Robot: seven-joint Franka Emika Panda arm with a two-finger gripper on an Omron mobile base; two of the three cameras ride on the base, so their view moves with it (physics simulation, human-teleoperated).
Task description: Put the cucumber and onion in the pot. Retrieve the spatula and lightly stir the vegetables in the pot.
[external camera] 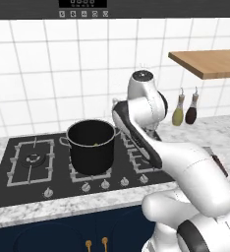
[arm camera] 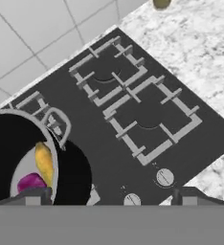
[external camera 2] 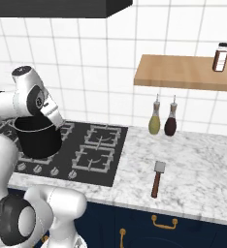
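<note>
Spatula (external camera 2: 157, 178) lies right on the desk (external camera 2: 202, 164); I swing my released pincer (arm camera: 109, 194) toward it.

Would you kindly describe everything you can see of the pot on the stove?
The pot is a tall black cylinder with a thin silvery rim and two small side handles. It looks like dark metal. It stands upright, uncovered, on a burner of the black cooktop, between the free burners. The hand view shows a pale inner bottom holding a yellowish piece and a purple piece, lying close together. The gripper is open and off to one side of the rim; nothing else touches the pot.
</note>
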